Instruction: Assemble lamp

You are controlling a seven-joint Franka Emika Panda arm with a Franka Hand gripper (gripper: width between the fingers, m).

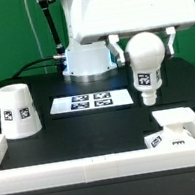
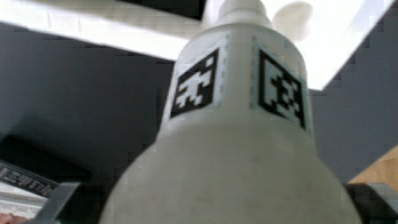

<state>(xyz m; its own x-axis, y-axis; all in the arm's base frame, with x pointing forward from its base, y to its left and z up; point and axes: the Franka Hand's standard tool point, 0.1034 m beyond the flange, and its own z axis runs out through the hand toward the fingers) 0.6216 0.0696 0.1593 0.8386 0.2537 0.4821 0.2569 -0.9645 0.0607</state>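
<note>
My gripper (image 1: pixel 142 44) is shut on the white ball-shaped bulb (image 1: pixel 146 60) and holds it in the air, with the tagged neck pointing down. In the wrist view the bulb (image 2: pixel 222 140) fills the picture, two square tags on its neck, and my fingers show on both sides of it at the bottom. The low square stepped base (image 1: pixel 178 131) lies at the exterior view's lower right, below the bulb and slightly right of it, with a gap between them. The cup-like shade (image 1: pixel 17 108) stands wide end down at the exterior view's left, far from the gripper.
The marker board (image 1: pixel 87 102) lies flat mid-table, left of the bulb. A white raised frame (image 1: pixel 66 172) runs along the table's front edge and around the base's corner. The robot's white pedestal (image 1: pixel 84 57) stands behind the marker board.
</note>
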